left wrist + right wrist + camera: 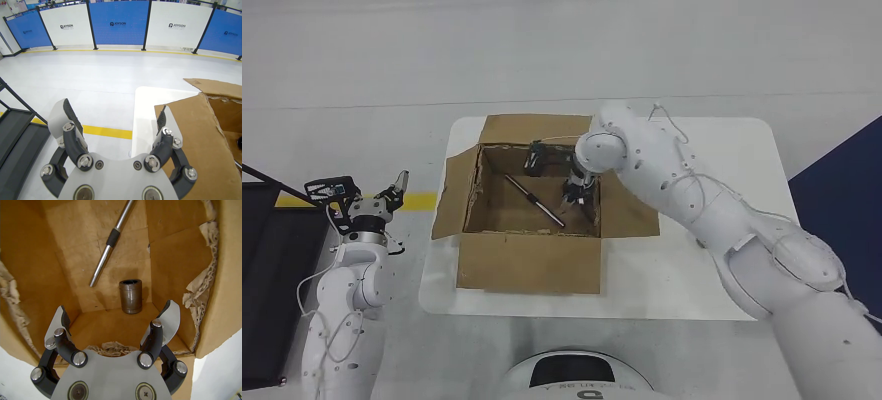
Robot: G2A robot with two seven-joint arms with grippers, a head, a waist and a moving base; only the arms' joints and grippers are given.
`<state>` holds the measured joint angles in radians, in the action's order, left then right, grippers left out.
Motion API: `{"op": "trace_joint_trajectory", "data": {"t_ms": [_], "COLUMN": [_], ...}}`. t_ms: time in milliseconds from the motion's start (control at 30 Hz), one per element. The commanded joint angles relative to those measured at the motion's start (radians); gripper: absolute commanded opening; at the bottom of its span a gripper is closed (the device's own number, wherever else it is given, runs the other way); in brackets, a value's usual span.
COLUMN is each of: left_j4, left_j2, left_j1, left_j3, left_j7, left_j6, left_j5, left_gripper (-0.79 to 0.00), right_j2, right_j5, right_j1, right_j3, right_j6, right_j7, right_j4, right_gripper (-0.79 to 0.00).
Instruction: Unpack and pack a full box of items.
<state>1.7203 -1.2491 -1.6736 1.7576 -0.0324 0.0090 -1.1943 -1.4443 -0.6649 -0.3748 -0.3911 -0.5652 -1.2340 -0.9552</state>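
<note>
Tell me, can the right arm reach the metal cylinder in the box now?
Probably yes. The right gripper is open inside the cardboard box, and the metal cylinder stands upright just ahead of it with nothing between; the rod lies apart.

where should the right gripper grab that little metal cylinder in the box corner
Grip the metal cylinder across its round side wall, coming down from above: it stands upright close to the box corner, so the walls probably block a sideways approach. The right gripper is open.

White rounded arms (712, 215), thin white cables; left gripper (115, 106) and right gripper (116, 306): grey plates, black links, silver screws, ribbed pads (72, 113).
</note>
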Motion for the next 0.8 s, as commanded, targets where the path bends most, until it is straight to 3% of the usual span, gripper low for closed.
{"op": "trace_joint_trajectory", "data": {"t_ms": [0,433,767], "left_j4": [0.0,0.0,0.0], "left_j2": [0.0,0.0,0.0], "left_j1": [0.0,0.0,0.0], "left_j3": [0.0,0.0,0.0], "left_j7": [0.0,0.0,0.0], "left_j6": [0.0,0.0,0.0], "left_j5": [0.0,0.0,0.0], "left_gripper": [0.0,0.0,0.0], "right_j2": [-0.035,-0.239,-0.332], "right_j5": [-0.029,-0.087,-0.109], "right_j1": [0.015,0.052,0.062], "right_j3": [0.039,0.159,0.178], "right_j6": [-0.004,-0.049,-0.082], "right_j7": [0.032,0.147,0.168], "right_j4": [0.07,0.446,0.632], "right_gripper": [0.0,0.0,-0.028]}}
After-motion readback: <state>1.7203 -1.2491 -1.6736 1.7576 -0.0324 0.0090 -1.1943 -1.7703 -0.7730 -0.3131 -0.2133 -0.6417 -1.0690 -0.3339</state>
